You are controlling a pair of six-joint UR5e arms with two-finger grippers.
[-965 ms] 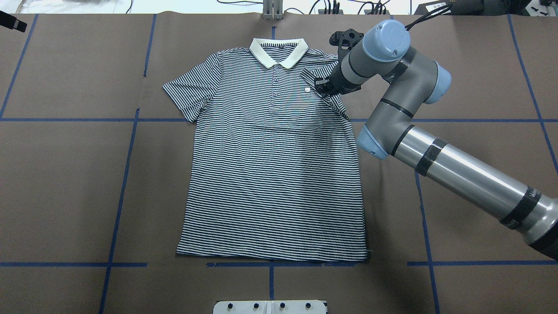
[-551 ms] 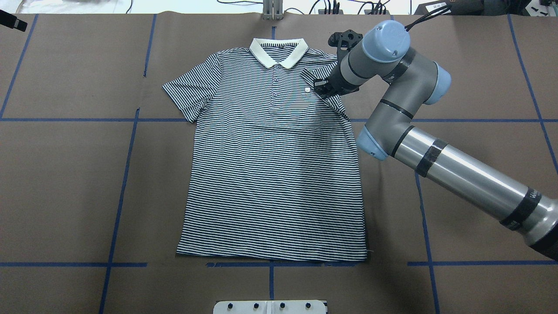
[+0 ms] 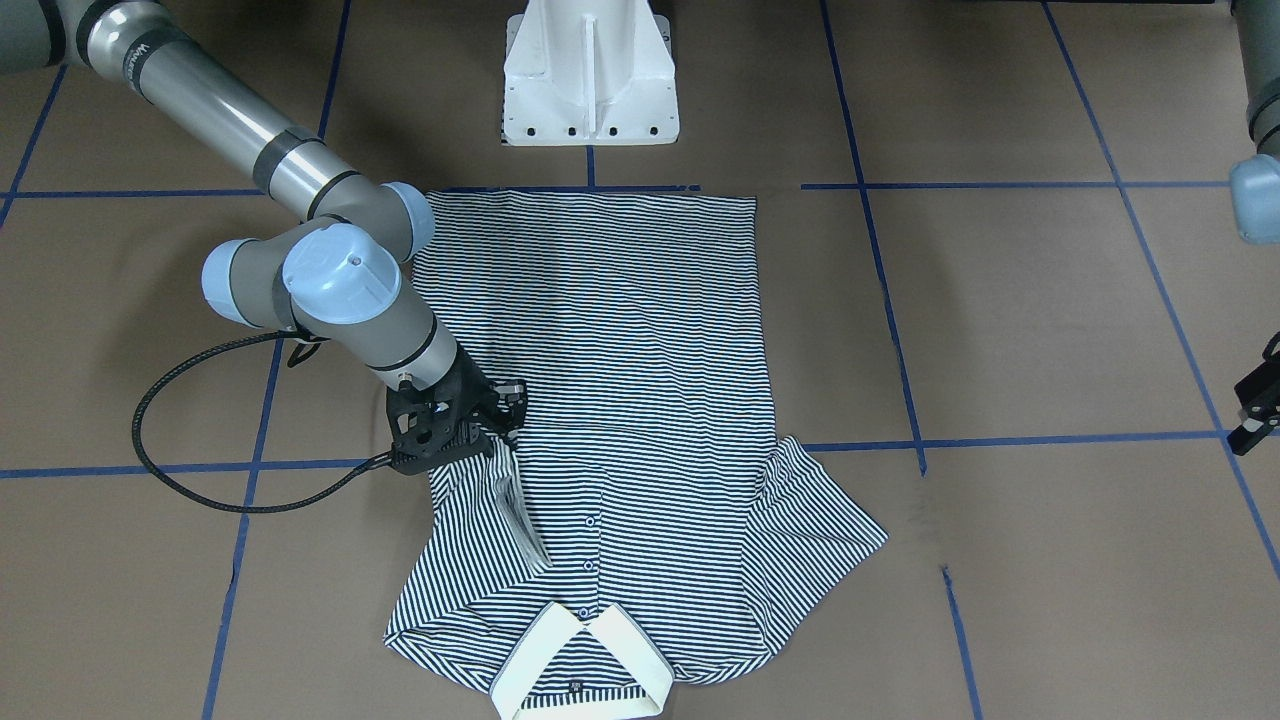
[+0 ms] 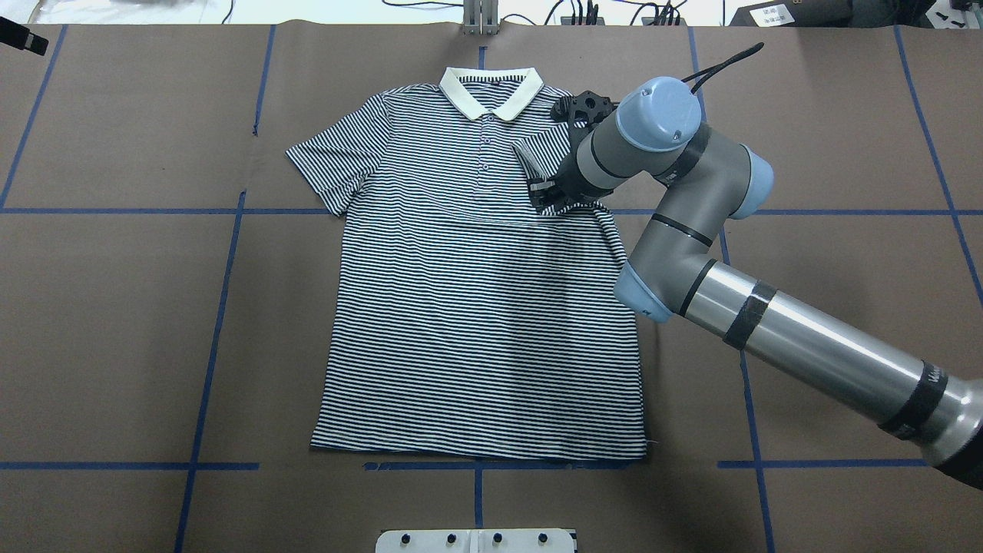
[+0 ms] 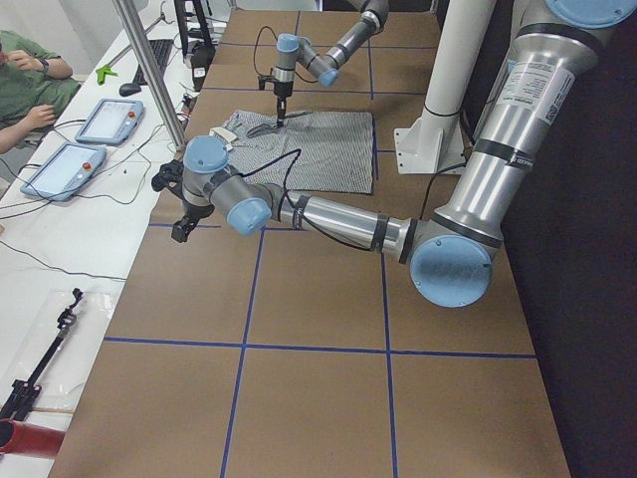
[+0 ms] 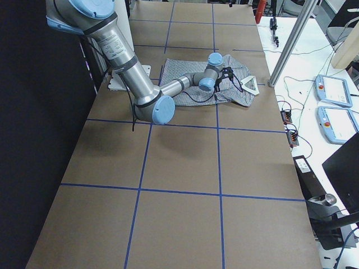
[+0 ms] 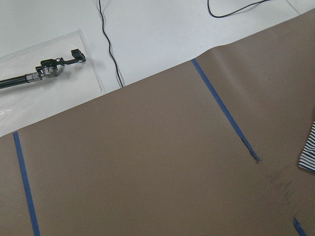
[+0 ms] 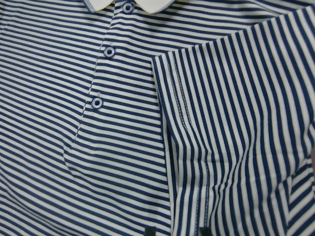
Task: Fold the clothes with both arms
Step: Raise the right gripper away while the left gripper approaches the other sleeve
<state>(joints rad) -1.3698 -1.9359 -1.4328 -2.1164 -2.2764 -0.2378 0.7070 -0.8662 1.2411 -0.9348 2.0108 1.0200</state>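
The striped polo shirt [image 4: 476, 307] lies flat and face up on the brown table, its cream collar [image 4: 491, 92] at the far side. My right gripper [image 4: 547, 198] is low over the chest and shut on the right sleeve [image 4: 537, 150], which is folded inward over the shirt front. The right wrist view shows that sleeve [image 8: 226, 123] lying beside the buttons [image 8: 97, 102]. In the front-facing view the right gripper [image 3: 505, 415] pins the folded sleeve edge [image 3: 520, 515]. The other sleeve [image 4: 330, 161] lies spread out. My left gripper [image 3: 1255, 410] hangs off to the table's side, away from the shirt; I cannot tell whether it is open or shut.
The white pedestal base [image 3: 590, 70] stands at the near edge by the hem. A black cable [image 3: 200, 480] loops from the right wrist over the table. Blue tape lines [image 4: 223, 307] grid the brown surface. A person [image 5: 30, 80] sits at tablets [image 5: 109, 119] beyond the far edge.
The right gripper has moved toward the robot and toward the shirt's middle, pulling the folded sleeve farther across the chest and over the logo. The rest of the shirt has stayed put.
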